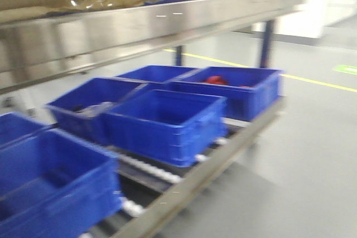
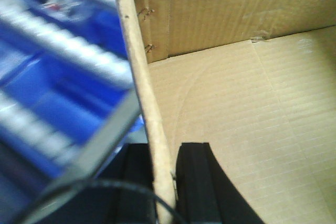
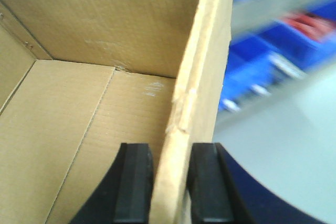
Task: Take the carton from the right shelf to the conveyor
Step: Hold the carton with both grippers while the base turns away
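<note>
Two thin cardboard walls take all the load, so the carton (image 2: 252, 103) may buckle or slip if the arms drift apart, or catch its base on the shelf rail (image 1: 167, 23) just beneath. Both the left gripper (image 2: 164, 182) and right gripper (image 3: 170, 182) pinch opposite wall rims, one finger inside, one outside, wrists above the carton. A roller conveyor shows.

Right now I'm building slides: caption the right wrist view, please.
Right gripper pinching a side wall of the carton, blue bins blurred beyond.
</note>
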Tool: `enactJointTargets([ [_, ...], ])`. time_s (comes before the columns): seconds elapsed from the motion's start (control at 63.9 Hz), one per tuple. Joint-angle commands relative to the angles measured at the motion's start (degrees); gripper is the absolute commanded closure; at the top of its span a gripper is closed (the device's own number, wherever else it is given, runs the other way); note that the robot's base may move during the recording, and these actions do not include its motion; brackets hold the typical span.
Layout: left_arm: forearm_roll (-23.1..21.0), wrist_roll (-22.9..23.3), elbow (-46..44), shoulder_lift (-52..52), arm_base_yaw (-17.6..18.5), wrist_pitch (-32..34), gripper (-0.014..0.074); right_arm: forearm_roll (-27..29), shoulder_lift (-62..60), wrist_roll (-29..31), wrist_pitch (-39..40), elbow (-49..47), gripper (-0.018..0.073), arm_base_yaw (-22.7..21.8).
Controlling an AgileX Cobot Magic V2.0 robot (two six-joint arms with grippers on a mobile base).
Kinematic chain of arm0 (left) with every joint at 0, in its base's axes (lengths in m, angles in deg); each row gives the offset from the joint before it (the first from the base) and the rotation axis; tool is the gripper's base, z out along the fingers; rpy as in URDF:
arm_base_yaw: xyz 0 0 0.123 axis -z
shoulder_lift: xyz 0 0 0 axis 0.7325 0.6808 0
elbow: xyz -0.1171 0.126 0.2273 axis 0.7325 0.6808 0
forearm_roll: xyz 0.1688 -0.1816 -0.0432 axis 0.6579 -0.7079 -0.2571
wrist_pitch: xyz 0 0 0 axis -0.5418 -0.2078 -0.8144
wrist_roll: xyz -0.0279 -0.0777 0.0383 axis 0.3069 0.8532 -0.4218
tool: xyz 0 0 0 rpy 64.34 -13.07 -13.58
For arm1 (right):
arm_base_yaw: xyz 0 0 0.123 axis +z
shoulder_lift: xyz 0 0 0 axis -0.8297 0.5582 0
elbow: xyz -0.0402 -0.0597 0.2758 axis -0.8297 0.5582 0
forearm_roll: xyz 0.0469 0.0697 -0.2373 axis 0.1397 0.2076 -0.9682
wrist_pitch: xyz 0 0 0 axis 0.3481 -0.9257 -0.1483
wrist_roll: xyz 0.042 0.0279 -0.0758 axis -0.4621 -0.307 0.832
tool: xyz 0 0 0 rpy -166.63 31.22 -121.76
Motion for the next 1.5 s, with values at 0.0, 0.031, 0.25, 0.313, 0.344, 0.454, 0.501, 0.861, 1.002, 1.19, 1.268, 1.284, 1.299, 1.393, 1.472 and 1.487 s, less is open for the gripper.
enactJointTargets([
  [0.0, -1.23, -0.38, -0.22, -0.63, 0.47, 0.59, 0.0602, 1.08, -0.73, 0.56, 4.55, -0.42, 0.062, -0.1],
  [0.031, -1.23, -0.38, -0.22, -0.63, 0.47, 0.59, 0.0602, 1.08, -0.73, 0.56, 4.55, -0.42, 0.062, -0.1],
  [0.25, -1.12, -0.38, -0.22, -0.63, 0.47, 0.59, 0.0602, 1.08, -0.73, 0.56, 4.55, -0.42, 0.062, -0.1],
  [0.313, -1.12, -0.38, -0.22, -0.63, 0.47, 0.59, 0.0602, 1.08, -0.73, 0.56, 4.55, -0.42, 0.062, -0.1],
  [0.344, -1.12, -0.38, -0.22, -0.63, 0.47, 0.59, 0.0602, 1.08, -0.73, 0.56, 4.55, -0.42, 0.062, -0.1],
  [0.454, -0.87, -0.38, -0.22, -0.63, 0.47, 0.59, 0.0602, 1.08, -0.73, 0.56, 4.55, -0.42, 0.062, -0.1],
  [0.501, -0.87, -0.38, -0.22, -0.63, 0.47, 0.59, 0.0602, 1.08, -0.73, 0.56, 4.55, -0.42, 0.062, -0.1],
  [0.861, -0.73, -0.38, -0.22, -0.63, 0.47, 0.59, 0.0602, 1.21, -0.73, 0.56, 4.55, -0.42, 0.062, -0.1],
  [1.002, -0.73, -0.38, -0.22, -0.63, 0.47, 0.59, 0.0602, 1.21, -0.73, 0.56, 4.55, -0.42, 0.062, -0.1],
  [1.19, -0.73, -0.38, -0.22, -0.63, 0.47, 0.59, 0.0602, 1.21, -0.73, 0.56, 4.55, -0.42, 0.062, -0.1],
  [1.268, -0.73, -0.38, -0.22, -0.63, 0.47, 0.59, 0.0602, 1.21, -0.73, 0.56, 4.55, -0.42, 0.062, -0.1],
  [1.284, -0.73, -0.38, -0.22, -0.63, 0.47, 0.59, 0.0602, 1.21, -0.73, 0.56, 4.55, -0.42, 0.062, -0.1],
  [1.299, -0.73, -0.38, -0.22, -0.63, 0.47, 0.59, 0.0602, 1.21, -0.73, 0.56, 4.55, -0.42, 0.062, -0.1],
  [1.393, -0.73, -0.38, -0.22, -0.63, 0.47, 0.59, 0.0602, 1.21, -0.73, 0.56, 4.55, -0.42, 0.062, -0.1],
  [1.472, -0.73, -0.38, -0.22, -0.63, 0.47, 0.59, 0.0602, 1.2, -0.73, 0.56, 4.55, -0.42, 0.062, -0.1],
  [1.487, -0.73, -0.38, -0.22, -0.63, 0.47, 0.59, 0.0602, 1.2, -0.73, 0.56, 4.55, -0.42, 0.062, -0.1],
])
